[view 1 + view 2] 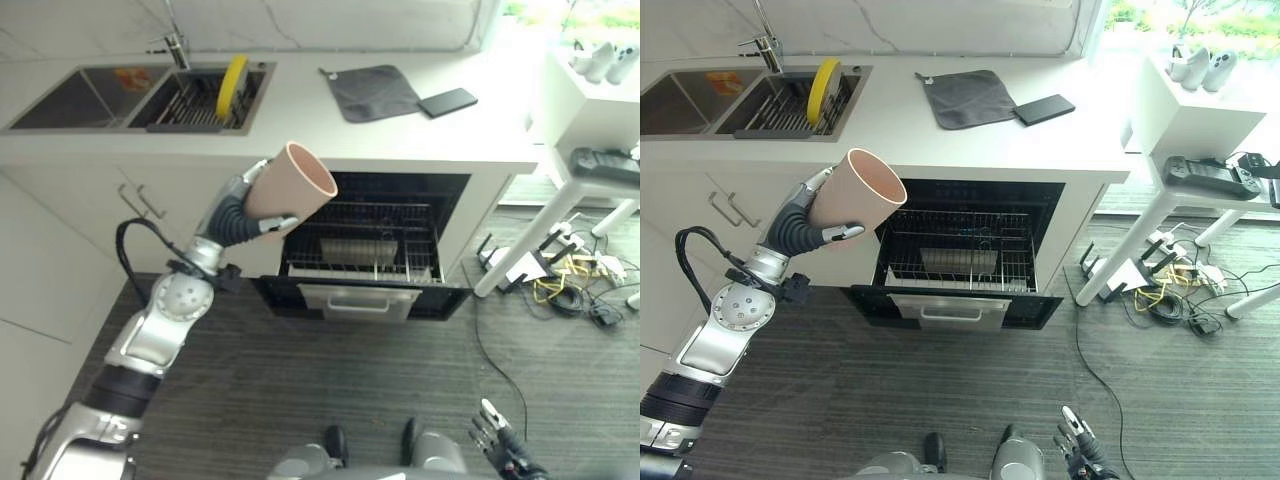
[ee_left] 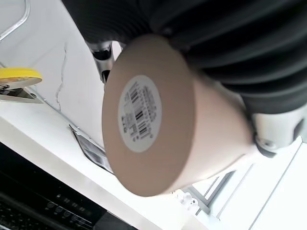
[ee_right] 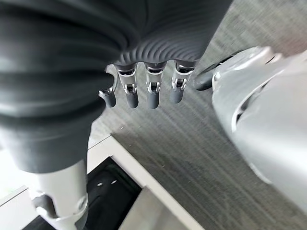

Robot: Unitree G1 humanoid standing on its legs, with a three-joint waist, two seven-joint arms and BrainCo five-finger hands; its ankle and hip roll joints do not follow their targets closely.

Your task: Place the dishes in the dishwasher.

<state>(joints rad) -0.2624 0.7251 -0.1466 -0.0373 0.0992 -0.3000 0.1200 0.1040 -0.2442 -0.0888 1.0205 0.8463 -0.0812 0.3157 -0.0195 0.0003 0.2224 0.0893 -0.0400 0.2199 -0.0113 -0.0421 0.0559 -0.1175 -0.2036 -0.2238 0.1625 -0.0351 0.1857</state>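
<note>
Nearest the robot lies a dark grey wood-grain floor (image 1: 330, 380). Low at the right of the head views hangs the right hand (image 1: 497, 432), its fingers (image 3: 152, 98) hanging straight and relaxed over the floor, holding nothing.

Farther off, the dishwasher (image 1: 965, 250) stands open under the white counter (image 1: 940, 140), its upright drawer front pulled partly out. The wire rack (image 1: 960, 255) inside is pulled partly out; a grey basket-like insert sits in its middle, though what it holds cannot be made out.

The left arm rises from the lower left and reaches up in front of the dishwasher's left edge. The left hand (image 1: 240, 215) is closed around the base end of a tall pinkish-beige cup (image 1: 292, 182), thumb on one side and fingers on the other. The cup is tilted, its open mouth pointing up and toward the right, held in the air above the rack and not touching it. In the left wrist view its flat bottom (image 2: 144, 112) carries a round white label.

Beyond, on the counter, lie a dark grey cloth (image 1: 372, 92) and just beside it a black phone (image 1: 447, 102). To the left is the sink (image 1: 140, 97) with a rack holding an upright yellow plate (image 1: 232, 87). At far right stands a white table (image 1: 590, 110) with cables (image 1: 570, 280) on the floor under it.
</note>
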